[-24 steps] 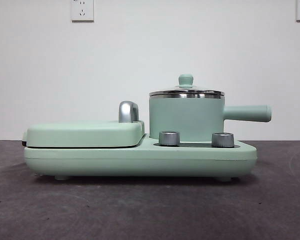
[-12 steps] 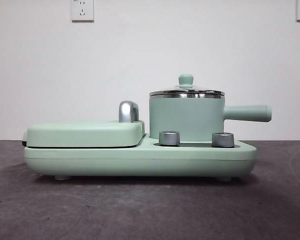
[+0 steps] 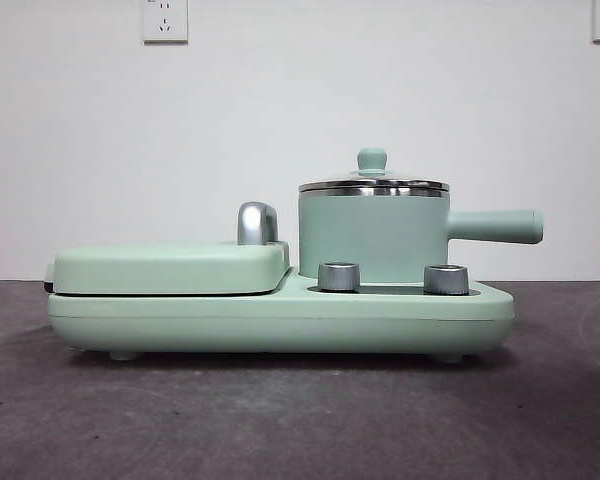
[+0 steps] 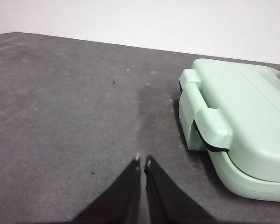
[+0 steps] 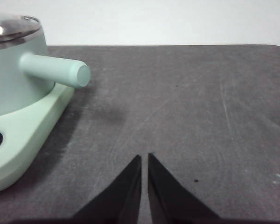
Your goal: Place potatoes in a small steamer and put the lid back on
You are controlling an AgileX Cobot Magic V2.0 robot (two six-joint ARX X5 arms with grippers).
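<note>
The small steamer (image 3: 373, 238) is sitting with the lid (image 3: 372, 183) on, so its inside is staying hidden, and the right wrist view's edge is cutting off most of the pot. In the left wrist view the griddle cover (image 4: 245, 116) is running out past the edge.

Mint-green small steamer (image 3: 373, 238); dark grey table (image 3: 300, 420); black grippers.
</note>
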